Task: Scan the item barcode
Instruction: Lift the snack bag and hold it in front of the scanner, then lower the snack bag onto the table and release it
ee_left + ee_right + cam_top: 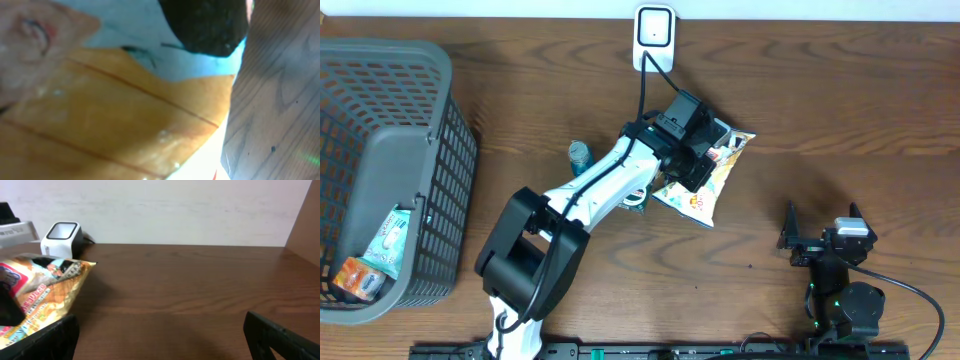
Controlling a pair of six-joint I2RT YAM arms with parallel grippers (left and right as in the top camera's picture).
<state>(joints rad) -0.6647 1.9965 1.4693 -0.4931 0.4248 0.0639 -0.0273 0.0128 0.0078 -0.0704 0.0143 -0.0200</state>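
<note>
The item is a yellow and orange snack bag point(712, 182) held tilted above the middle of the table, just below the white barcode scanner point(653, 30) at the back edge. My left gripper point(688, 150) is shut on the bag's upper part. The bag point(125, 120) fills the left wrist view, so that gripper's fingers are hidden there. The right wrist view shows the bag point(45, 295) at the left and the scanner point(61, 237) behind it. My right gripper point(820, 232) rests open near the front right, with nothing between its fingers point(47, 340).
A grey mesh basket point(415, 110) stands at the left with a few packets inside. A teal can point(579, 153) stands beside the left arm. The left arm's black cable point(645, 85) loops up near the scanner. A brown wall edge point(305, 225) rises at the right.
</note>
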